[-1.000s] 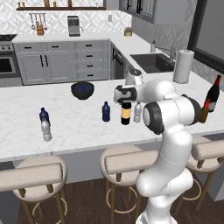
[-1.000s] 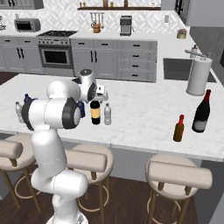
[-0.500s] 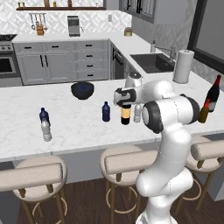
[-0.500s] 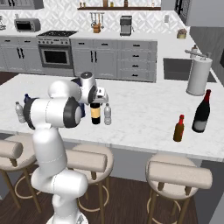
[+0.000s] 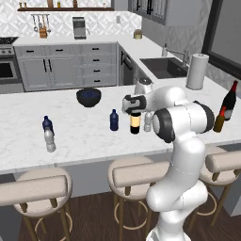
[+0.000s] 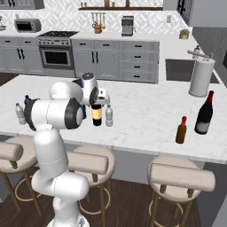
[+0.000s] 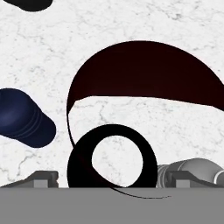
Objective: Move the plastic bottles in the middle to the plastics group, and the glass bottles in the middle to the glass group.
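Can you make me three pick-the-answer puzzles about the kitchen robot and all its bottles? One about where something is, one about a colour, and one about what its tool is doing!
1. Where is the tool?
A. Right above the wine bottle in the middle
B. Over the sink
C. Beside the dark bowl

2. What colour is the neck of the tall wine bottle at the far right of the counter?
A. Green
B. Red
C. White

3. What is the tool doing?
A. Squeezing a blue bottle
B. Lifting the paper towel roll
C. Standing open, holding nothing

Answers:
1. A: the hand view looks straight down onto the black-necked wine bottle, its mouth between the fingertips.
2. B: its foil top is red in the right base view.
3. C: the fingertips sit wide apart on either side of the bottle's neck, not touching it.
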Robot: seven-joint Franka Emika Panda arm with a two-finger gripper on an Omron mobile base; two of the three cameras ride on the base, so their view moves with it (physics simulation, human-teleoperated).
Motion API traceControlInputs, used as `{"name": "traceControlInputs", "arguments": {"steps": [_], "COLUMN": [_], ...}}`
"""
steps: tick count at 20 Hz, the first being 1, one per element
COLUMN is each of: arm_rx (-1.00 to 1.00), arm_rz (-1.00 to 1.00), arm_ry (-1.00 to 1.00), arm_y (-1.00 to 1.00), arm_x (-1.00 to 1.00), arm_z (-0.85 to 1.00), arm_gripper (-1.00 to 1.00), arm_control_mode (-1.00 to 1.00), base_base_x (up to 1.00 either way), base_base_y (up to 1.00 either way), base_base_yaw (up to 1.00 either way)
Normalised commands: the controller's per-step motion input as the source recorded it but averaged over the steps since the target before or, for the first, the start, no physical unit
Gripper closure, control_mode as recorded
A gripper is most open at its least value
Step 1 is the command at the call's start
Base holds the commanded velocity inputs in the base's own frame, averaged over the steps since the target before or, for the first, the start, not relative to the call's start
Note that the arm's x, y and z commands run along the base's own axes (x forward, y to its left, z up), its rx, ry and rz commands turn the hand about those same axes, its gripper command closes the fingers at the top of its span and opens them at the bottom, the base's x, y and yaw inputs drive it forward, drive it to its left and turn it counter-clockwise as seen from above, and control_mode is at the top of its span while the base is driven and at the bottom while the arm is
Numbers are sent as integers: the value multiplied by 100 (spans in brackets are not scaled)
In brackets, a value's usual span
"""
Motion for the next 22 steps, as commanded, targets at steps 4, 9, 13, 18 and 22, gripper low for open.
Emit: {"name": "traceControlInputs", "arguments": {"steps": [4,9,13,18,22], "arm_rx": [0,0,3,3,0], "arm_rz": [0,0,0,0,0], "arm_ry": [0,0,-4,-2,0], "arm_y": [0,0,0,0,-20], "arm_x": [0,-11,-95,-100,-92], "arm_z": [0,1,20,21,4], "arm_gripper": [100,100,100,100,100], "arm_control_mode": [-100,-100,-100,-100,-100], "base_base_x": [0,0,0,0,0], "base_base_y": [0,0,0,0,0], "base_base_yaw": [0,0,0,0,0]}}
